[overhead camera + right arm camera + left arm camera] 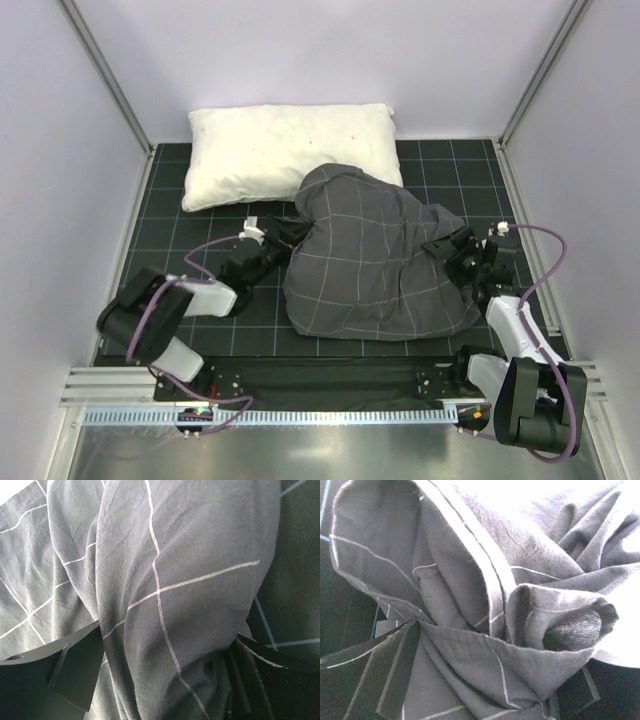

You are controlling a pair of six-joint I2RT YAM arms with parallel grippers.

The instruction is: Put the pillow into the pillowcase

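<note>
The dark grey pillowcase [375,255] with its light grid lies bunched and bulging in the middle of the mat. The cream bear-print pillow is hidden in every view. My left gripper [293,238] is at the case's left edge. In the left wrist view, folds and a hem of the pillowcase [470,580] are gathered between my left gripper's [485,680] fingers. My right gripper [447,247] is at the case's right side. In the right wrist view, a thick rounded fold of the pillowcase [170,580] fills the gap of my right gripper [165,675].
A larger plain white lumpy pillow [280,150] lies at the back, its front right corner under the case's edge. The black gridded mat [220,330] is bounded by white walls with metal posts, and a metal rail [300,412] runs along the near edge.
</note>
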